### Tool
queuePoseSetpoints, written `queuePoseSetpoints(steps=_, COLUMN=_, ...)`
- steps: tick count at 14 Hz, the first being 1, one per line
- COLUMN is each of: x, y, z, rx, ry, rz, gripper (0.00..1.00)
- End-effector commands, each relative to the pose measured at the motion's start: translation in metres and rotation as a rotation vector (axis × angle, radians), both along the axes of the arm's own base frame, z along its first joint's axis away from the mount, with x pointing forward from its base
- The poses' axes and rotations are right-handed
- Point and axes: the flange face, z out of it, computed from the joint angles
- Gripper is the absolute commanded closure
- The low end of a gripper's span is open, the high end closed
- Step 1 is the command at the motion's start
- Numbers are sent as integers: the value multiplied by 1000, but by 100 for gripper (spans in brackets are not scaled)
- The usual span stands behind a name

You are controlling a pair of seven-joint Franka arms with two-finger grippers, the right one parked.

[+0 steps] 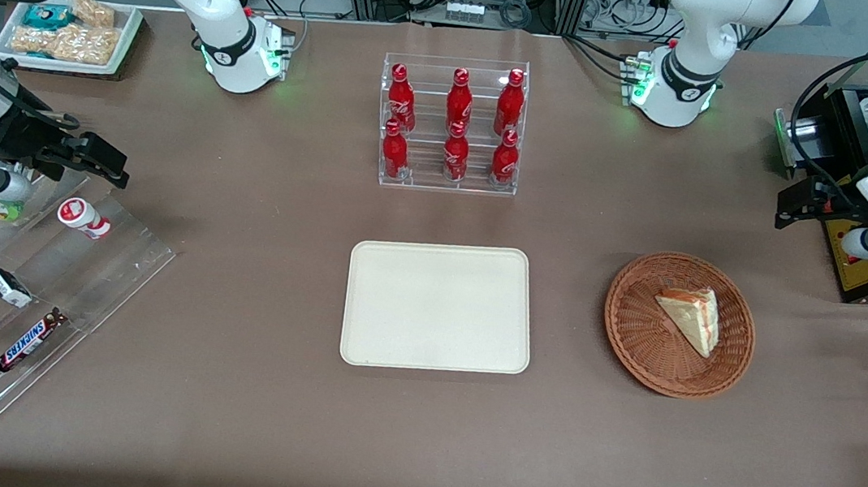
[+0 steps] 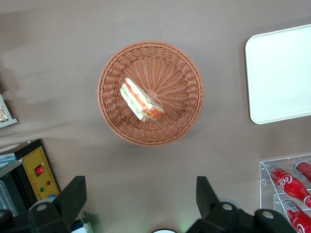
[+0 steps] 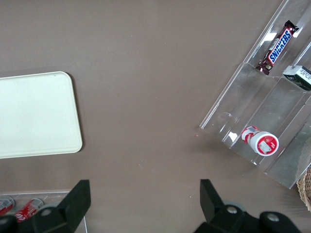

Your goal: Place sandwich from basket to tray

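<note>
Sandwich (image 2: 141, 101) in basket (image 2: 112, 73), tilted, off-centre. My hand (image 2: 138, 204) high above basket rim, fingers wide apart — drop straight, align w/ wedge's flat sides, grip gently — then tray (image 1: 439, 307).

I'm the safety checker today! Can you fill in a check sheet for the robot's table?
Surface: brown table, flat, no spills seen.
Job's things: sandwich lies in the basket; tray beside the basket, nothing on it.
Clutter: rack of red bottles farther from the front camera than the tray; clear rack with Snickers bar toward the parked arm's end.
Grippers: the left arm's tool is open, raised above the table beside the basket, holding nothing.
Cables: black cable at the working arm.
Surroundings: yellow box with a red switch near the basket.
</note>
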Motion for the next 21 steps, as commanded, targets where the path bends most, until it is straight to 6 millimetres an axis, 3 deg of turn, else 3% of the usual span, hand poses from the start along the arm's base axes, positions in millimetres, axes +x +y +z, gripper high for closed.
queuePoseSetpoints(steps=1, x=1, y=1, z=4, rx=-5, ry=17, rz=20, gripper=0)
queuePoseSetpoints(steps=7, x=1, y=3, z=1, rx=-1, ry=24, rz=23, gripper=0)
queuePoseSetpoints(steps=9, x=1, y=5, z=-18, rx=10, ry=55, rz=44, gripper=0)
queuePoseSetpoints(steps=13, x=13, y=7, z=-80, rx=47, ry=97, rz=60, gripper=0)
queuePoseSetpoints(steps=16, x=18, y=13, z=-147, rx=45, ry=94, rz=82, gripper=0)
queuePoseSetpoints(steps=21, x=1, y=28, z=-250, rx=38, ry=-23, rz=207, gripper=0)
